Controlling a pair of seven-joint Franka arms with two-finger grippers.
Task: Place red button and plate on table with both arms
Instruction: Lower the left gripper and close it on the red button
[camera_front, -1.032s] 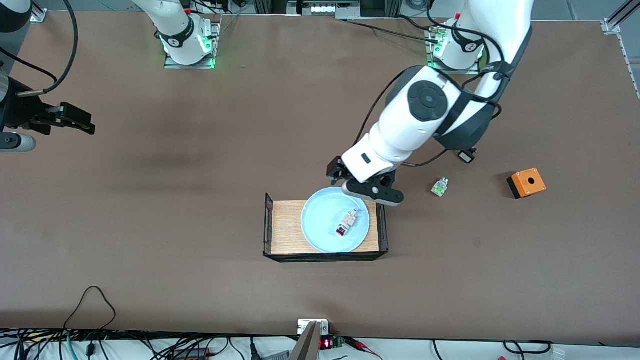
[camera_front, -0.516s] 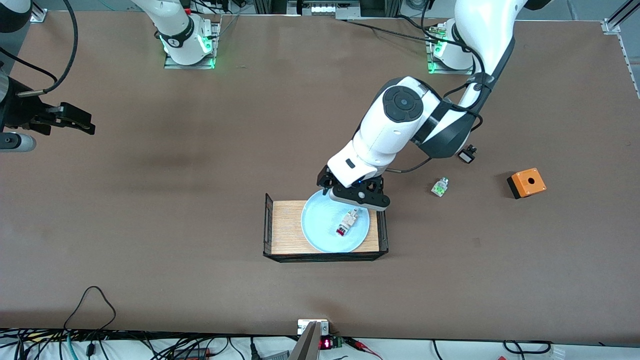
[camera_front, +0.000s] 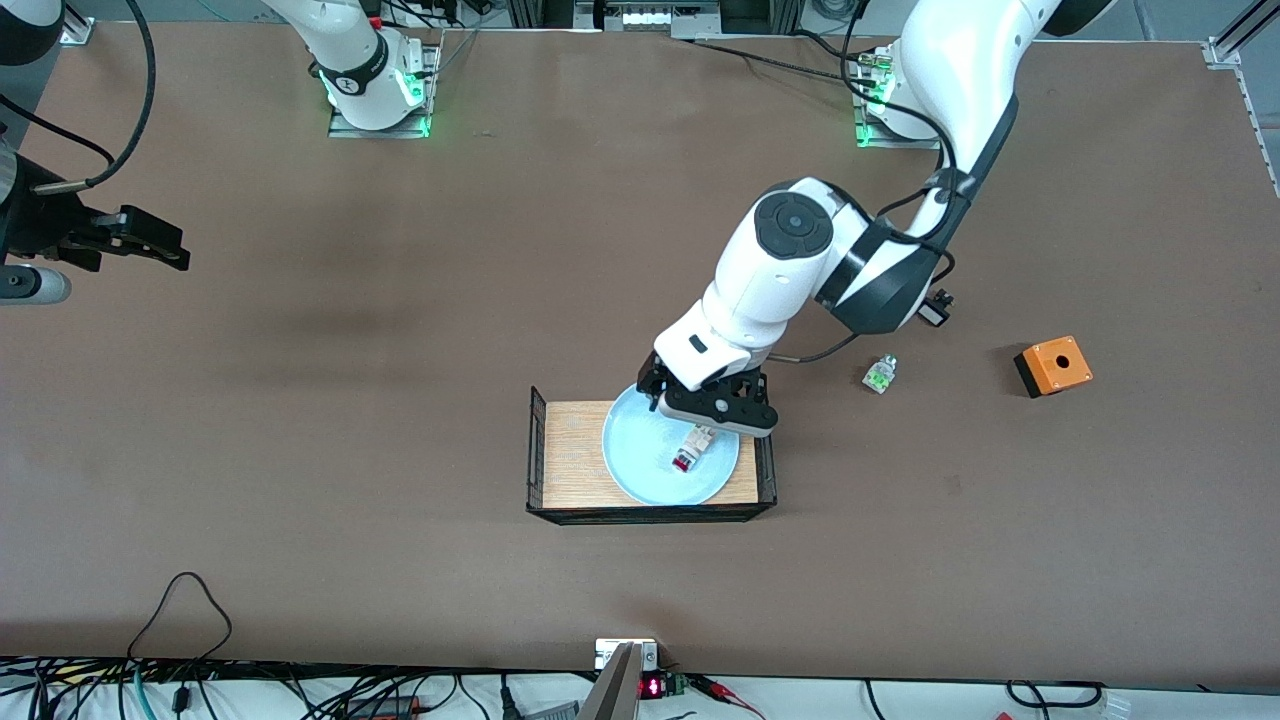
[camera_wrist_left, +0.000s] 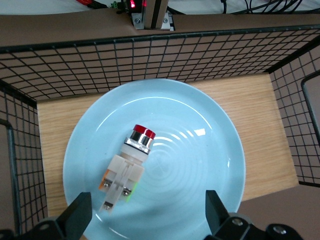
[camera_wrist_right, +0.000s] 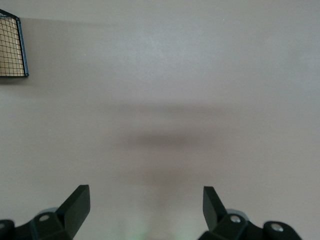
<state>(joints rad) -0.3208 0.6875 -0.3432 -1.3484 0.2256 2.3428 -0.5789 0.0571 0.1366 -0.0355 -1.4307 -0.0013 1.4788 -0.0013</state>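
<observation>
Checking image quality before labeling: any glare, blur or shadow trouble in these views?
Left wrist view: sharp; small glare streaks on the plate beside the red button, open left pincer dark at the edge. Right wrist view: soft smeared shadow on the bare table, open right pincer in silhouette. Front view: even light, faint shadow patches on the table.

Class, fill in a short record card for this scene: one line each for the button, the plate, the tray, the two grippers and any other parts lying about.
red button: lying on its side on the plate
plate: in the wire-sided wooden tray
left gripper: open, over the plate, above the button
right gripper: open, waiting over bare table
other parts: green-capped button, orange box, both on the table toward the left arm's end
</observation>
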